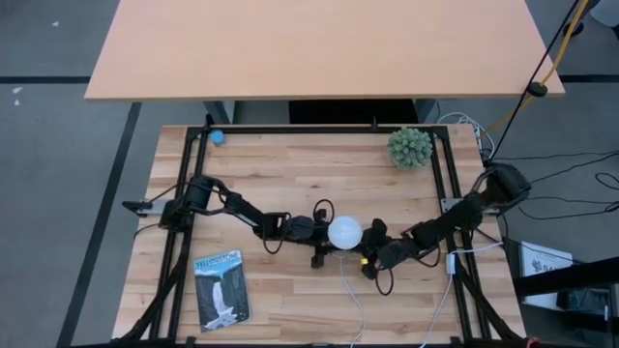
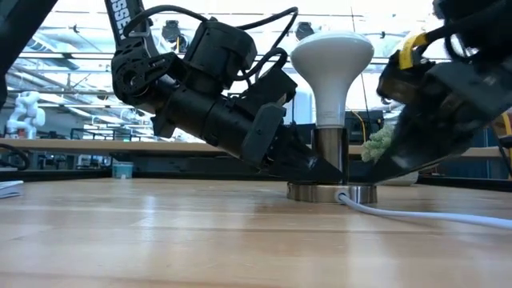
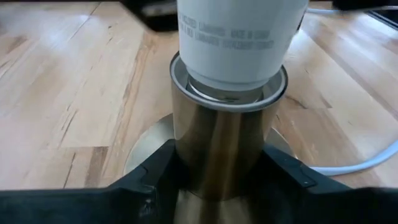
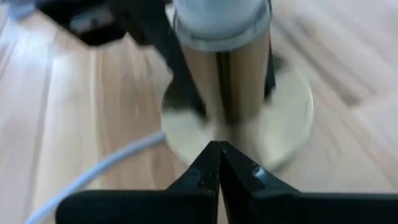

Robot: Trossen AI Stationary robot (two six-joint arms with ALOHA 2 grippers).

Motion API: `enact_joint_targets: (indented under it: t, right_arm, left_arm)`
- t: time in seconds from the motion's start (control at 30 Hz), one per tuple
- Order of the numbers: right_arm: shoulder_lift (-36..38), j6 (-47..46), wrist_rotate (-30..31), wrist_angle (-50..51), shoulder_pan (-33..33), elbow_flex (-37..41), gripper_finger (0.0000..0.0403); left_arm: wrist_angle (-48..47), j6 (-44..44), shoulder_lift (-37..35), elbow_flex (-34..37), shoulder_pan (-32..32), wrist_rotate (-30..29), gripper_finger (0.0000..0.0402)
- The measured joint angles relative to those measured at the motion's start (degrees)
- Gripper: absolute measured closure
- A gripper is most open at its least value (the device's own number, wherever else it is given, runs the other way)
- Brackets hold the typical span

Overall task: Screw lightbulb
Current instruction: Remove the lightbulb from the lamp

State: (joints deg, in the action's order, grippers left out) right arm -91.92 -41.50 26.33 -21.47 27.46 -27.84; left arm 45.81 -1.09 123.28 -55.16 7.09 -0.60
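Note:
The white frosted lightbulb (image 1: 345, 232) stands upright with its pale neck (image 3: 233, 50) in the metal socket's tube (image 2: 329, 152). The tube rises from a round base disc (image 2: 332, 193) that lies flat on the table. My left gripper (image 1: 319, 238) comes in from the table's left, shut on the socket tube below the bulb. My right gripper (image 4: 219, 149) is shut and empty. It sits low at the socket's right side, with its tips at the base disc (image 4: 292, 112). My left gripper pinches the socket's upright metal tube (image 3: 217, 155) between its two fingers (image 3: 152, 180), low down near the base disc. The fingers come slanting down from the table's left and lie across the tube. The socket stands on the table. I cannot tell whether my right gripper touches the base disc.
The socket's white cord (image 2: 424, 214) runs from the base toward the table's near edge (image 1: 354, 300). A green spiky ball (image 1: 410, 147) sits at the far right, a small blue thing (image 1: 218, 137) at the far left, and a booklet (image 1: 221, 288) at the near left.

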Motion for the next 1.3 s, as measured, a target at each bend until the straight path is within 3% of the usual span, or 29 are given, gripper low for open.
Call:
enact_joint_targets:
  t: [0.1,0.2,0.43,0.53,0.73,0.87,1.13,1.3]
  right_arm:
    - [5.63,-3.33,-1.09,6.59,1.10,0.05,0.0403]
    - [10.34,-6.53,2.02,8.75,2.08,0.05,0.0403]
    - [13.39,-8.37,22.56,8.07,2.95,0.03,0.0403]
    - [11.72,-8.31,27.94,5.89,1.74,0.03,0.0403]
    - [7.70,-1.93,25.75,-3.81,-1.59,0.03,0.0401]
    - [6.12,2.97,25.75,-11.13,-2.87,0.03,0.0380]
    - [5.77,5.69,25.50,-13.22,-5.01,-0.01,0.0276]
    - [5.77,7.21,22.67,-14.27,-5.68,-0.01,0.0205]
  left_arm:
    - [-0.83,-0.73,-0.04,-0.02,-0.49,-2.92,0.0233]
    - [-0.84,-2.00,-0.04,-0.02,-1.11,-6.92,0.0222]
    - [1.04,-8.14,0.22,0.20,-0.54,-24.56,0.0229]
    - [1.10,-14.67,0.28,0.22,-0.59,-28.04,0.0229]
    - [1.96,-18.15,0.25,0.22,0.03,-32.36,0.0229]
    - [2.43,-18.14,-0.07,0.20,0.51,-34.20,0.0229]
    - [2.50,-17.78,-0.11,-0.87,1.63,-34.64,0.0229]
    - [2.59,-12.25,-0.37,-4.19,2.07,-34.60,0.0229]
